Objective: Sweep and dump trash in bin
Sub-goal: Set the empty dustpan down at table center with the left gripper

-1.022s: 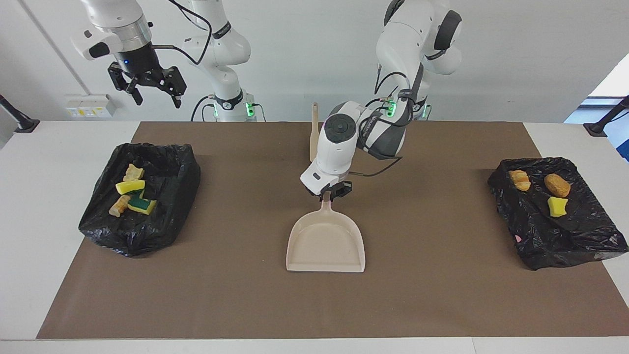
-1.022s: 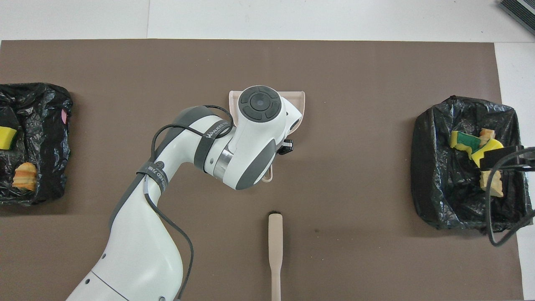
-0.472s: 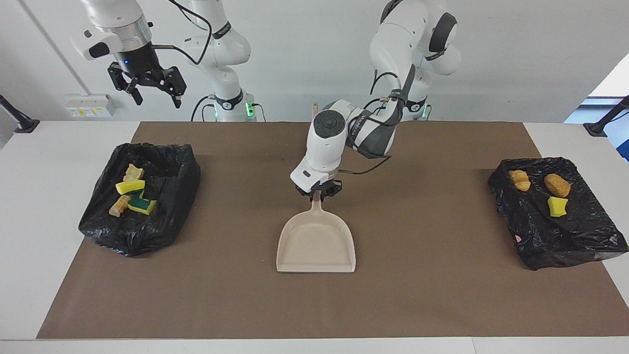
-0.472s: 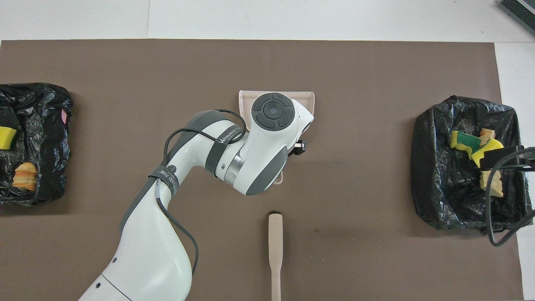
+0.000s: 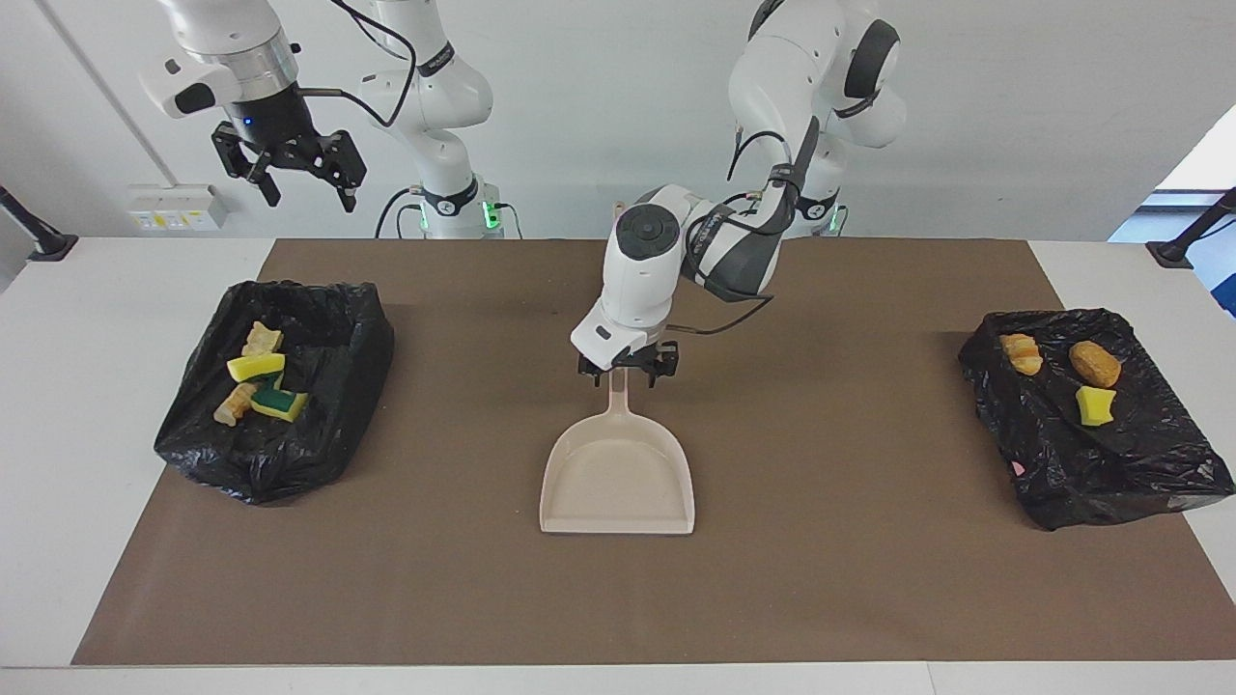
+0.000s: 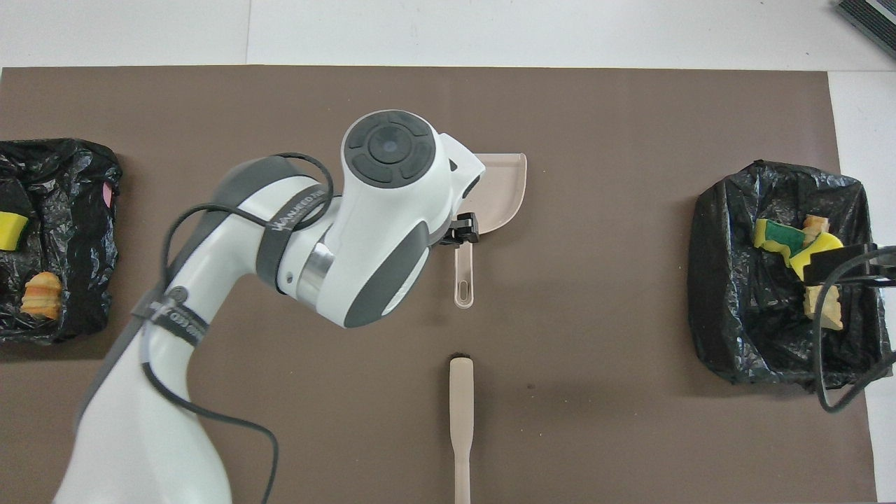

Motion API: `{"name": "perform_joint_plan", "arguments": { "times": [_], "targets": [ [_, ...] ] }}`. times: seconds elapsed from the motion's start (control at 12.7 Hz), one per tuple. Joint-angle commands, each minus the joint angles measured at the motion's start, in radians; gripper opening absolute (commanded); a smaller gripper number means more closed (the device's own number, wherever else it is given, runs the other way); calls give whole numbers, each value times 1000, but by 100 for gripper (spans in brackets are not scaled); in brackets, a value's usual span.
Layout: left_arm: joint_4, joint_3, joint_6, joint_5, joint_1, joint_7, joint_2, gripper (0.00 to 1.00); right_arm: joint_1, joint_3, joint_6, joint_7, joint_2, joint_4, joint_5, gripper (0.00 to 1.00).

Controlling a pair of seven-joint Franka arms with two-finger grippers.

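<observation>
The trash lies in two black-bagged bins. Yellow sponges (image 5: 257, 367) and tan lumps sit in the bin (image 5: 290, 454) at the right arm's end. A yellow sponge piece (image 5: 1096, 405) and two bread-like lumps (image 5: 1094, 364) sit in the bin (image 5: 1110, 483) at the left arm's end. The beige dustpan (image 5: 618, 473) rests flat on the mat's middle. My left gripper (image 5: 626, 375) hovers open just over its handle (image 6: 463, 280), holding nothing. My right gripper (image 5: 309, 198) waits open, high over the bin at its own end.
A beige brush (image 6: 460, 413) lies on the brown mat (image 5: 869, 579), nearer to the robots than the dustpan, its handle pointing toward them. In the overhead view my left arm covers much of the dustpan's tray.
The left gripper slid the dustpan a little toward the right arm's end, then opened, let go of the handle and rose slightly. The right arm has not moved.
</observation>
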Motion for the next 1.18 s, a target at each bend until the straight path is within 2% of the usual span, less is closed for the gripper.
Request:
{"name": "perform_joint_plan", "arguments": {
  "times": [0.0,0.08,0.47,0.63,0.79,1.1],
  "targets": [
    [-173,-3,-16,19,100,144,-208,100,-14,2,-11,-29,-10,-8,22,100],
    [-185,-3,-50,19,152,178,-258,100,-14,2,-11,-29,-10,-8,22,100],
    [-147,20,-231,24,385,567,-415,100,-14,2,-11,-29,-10,-8,22,100],
    [-112,34,-315,39,445,639,-428,100,-14,2,-11,-31,-10,-8,22,100],
    [-69,37,-346,139,459,727,-428,100,-14,2,-11,-29,-10,-8,22,100],
    [18,42,-441,55,497,743,-405,100,-14,2,-11,-29,-10,-8,22,100]
  ]
}}
